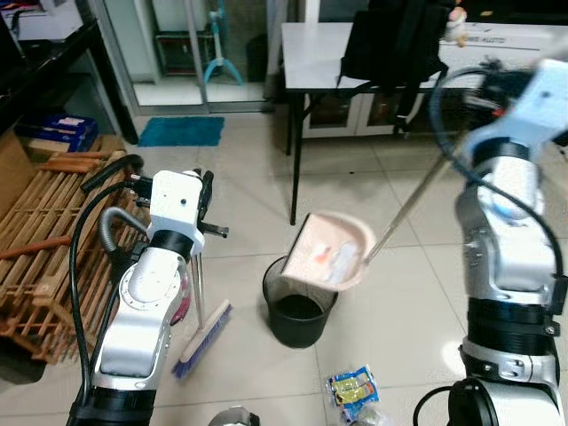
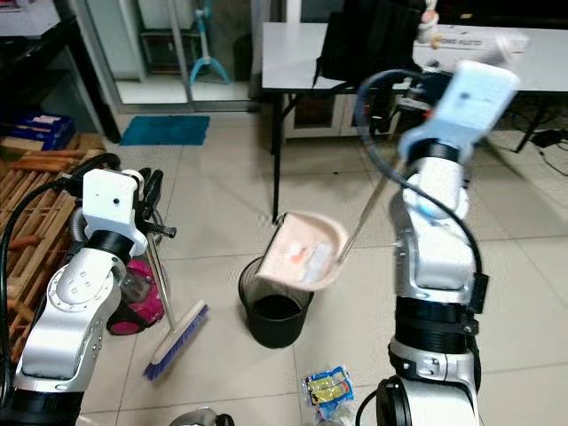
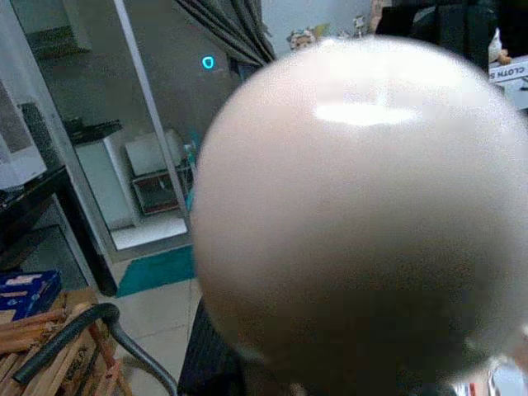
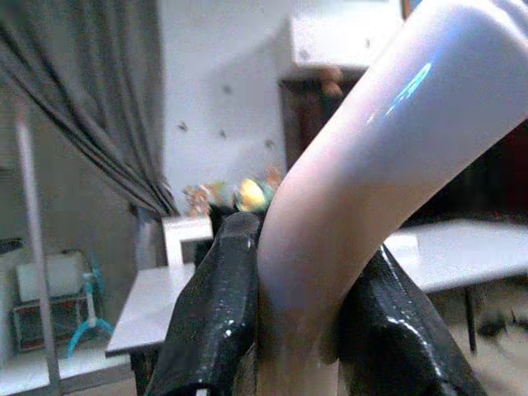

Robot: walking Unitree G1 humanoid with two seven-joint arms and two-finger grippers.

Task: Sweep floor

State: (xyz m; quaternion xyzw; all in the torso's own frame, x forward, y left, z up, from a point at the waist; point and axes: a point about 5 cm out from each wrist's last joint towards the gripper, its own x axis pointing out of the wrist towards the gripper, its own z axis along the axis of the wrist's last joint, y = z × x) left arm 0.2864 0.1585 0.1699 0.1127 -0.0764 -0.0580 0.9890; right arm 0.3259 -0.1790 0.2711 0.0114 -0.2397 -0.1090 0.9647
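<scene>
One pink plastic dustpan [image 1: 330, 254], tilted over one black round bin [image 1: 299, 311]; its pale handle [image 4: 363, 190] is clasped by the right gripper [image 4: 301, 330] fingers [image 4: 219, 322]. One purple-bristled broom [image 1: 202, 339] is held upright at the left gripper [image 1: 201, 206], whose finger state cannot be told. One snack packet [image 1: 352, 388], apparently, lies on the floor.

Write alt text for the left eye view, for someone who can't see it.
A pink dustpan on a long metal handle, raised by the robot's right arm, tips litter over a black bin on a tiled floor. The left gripper holds a broom upright beside it; a snack packet lies near the bin.
</scene>
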